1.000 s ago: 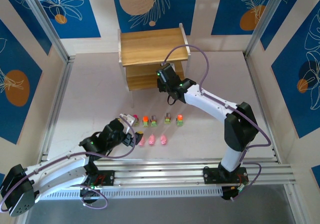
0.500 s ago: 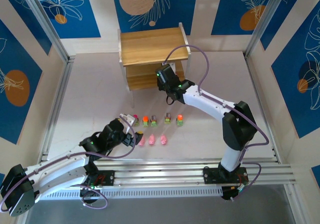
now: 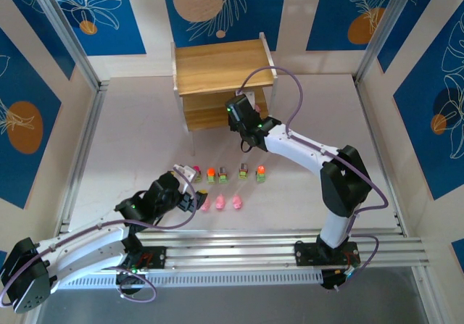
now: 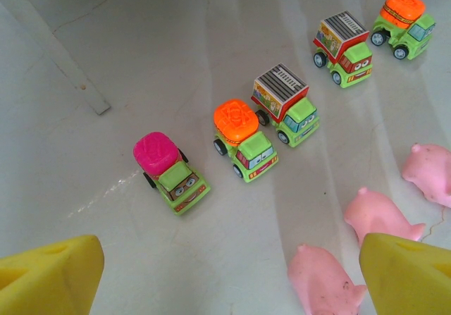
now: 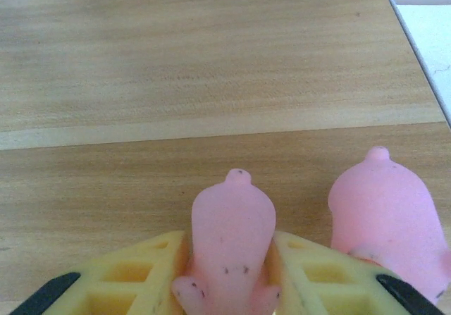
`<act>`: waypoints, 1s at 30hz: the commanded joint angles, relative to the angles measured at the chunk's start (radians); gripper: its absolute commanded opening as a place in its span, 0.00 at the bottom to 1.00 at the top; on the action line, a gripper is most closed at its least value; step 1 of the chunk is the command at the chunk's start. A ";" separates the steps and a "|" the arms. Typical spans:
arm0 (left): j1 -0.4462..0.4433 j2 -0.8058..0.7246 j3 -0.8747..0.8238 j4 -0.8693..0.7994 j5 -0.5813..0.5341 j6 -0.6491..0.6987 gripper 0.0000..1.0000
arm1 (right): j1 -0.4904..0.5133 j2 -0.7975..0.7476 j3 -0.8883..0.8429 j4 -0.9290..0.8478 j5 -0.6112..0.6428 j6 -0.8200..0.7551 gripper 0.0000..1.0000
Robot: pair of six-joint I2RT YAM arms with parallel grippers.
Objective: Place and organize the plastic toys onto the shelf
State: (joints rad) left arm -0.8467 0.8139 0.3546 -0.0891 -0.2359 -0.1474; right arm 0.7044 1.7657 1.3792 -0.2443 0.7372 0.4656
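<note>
Right wrist: right gripper [image 5: 229, 280] clasps pig [image 5: 232, 223] on shelf [image 5: 211, 82] beside second pig [image 5: 387, 209], lining them up; left gripper [image 4: 225, 276] spread.

Pink pigs [image 4: 377, 216], green trucks [image 4: 296, 114], wood-grain shelf [image 3: 221, 67]

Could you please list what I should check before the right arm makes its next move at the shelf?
1. Centre pig over the shelf board: ok.
2. Right tool free of it: cannot tell; pads flank both sides closely.
3. Neighbouring pig clear of that tool: cannot tell; very close.
4. Left tool open: ok.
5. All toys shelved: not ok; five trucks and three pigs on the table.
</note>
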 commanded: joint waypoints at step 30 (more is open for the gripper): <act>-0.009 0.001 0.017 0.025 0.002 0.016 0.93 | 0.015 -0.161 -0.069 -0.018 0.015 -0.006 0.45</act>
State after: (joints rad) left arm -0.8471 0.8139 0.3546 -0.0891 -0.2359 -0.1478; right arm 0.7116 1.6630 1.3231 -0.2577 0.7406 0.4610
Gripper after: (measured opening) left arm 0.935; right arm 0.451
